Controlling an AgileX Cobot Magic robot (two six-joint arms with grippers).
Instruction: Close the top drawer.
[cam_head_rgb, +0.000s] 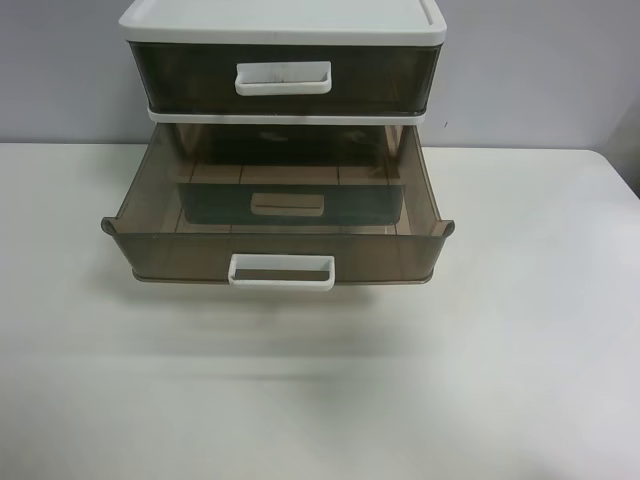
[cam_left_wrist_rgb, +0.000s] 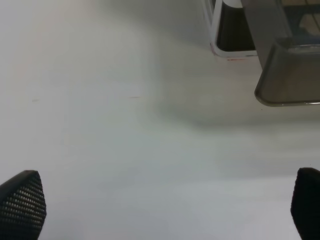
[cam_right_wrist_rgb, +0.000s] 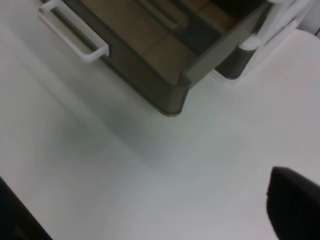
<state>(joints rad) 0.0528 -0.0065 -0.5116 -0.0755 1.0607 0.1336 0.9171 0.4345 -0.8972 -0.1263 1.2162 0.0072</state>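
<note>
The top drawer (cam_head_rgb: 380, 75) is smoky brown, and its scuffed white handle (cam_head_rgb: 283, 77) sits flush in the white-framed cabinet (cam_head_rgb: 280, 20). The matching drawer below it (cam_head_rgb: 170, 250), with a clean white handle (cam_head_rgb: 281, 271), is pulled far out over the table. Neither arm shows in the exterior high view. In the left wrist view my left gripper (cam_left_wrist_rgb: 160, 210) is open and empty over bare table, short of that drawer's corner (cam_left_wrist_rgb: 287, 75). In the right wrist view my right gripper (cam_right_wrist_rgb: 155, 215) is open and empty, near the pulled-out drawer's other corner (cam_right_wrist_rgb: 172, 100) and its handle (cam_right_wrist_rgb: 70, 35).
A third drawer's handle (cam_head_rgb: 287, 204) shows through the open drawer's floor. The white table (cam_head_rgb: 500, 380) stretches in front of and beside the cabinet. A grey wall (cam_head_rgb: 60, 70) stands behind it. The table's edge (cam_head_rgb: 620, 170) lies at the exterior high view's right.
</note>
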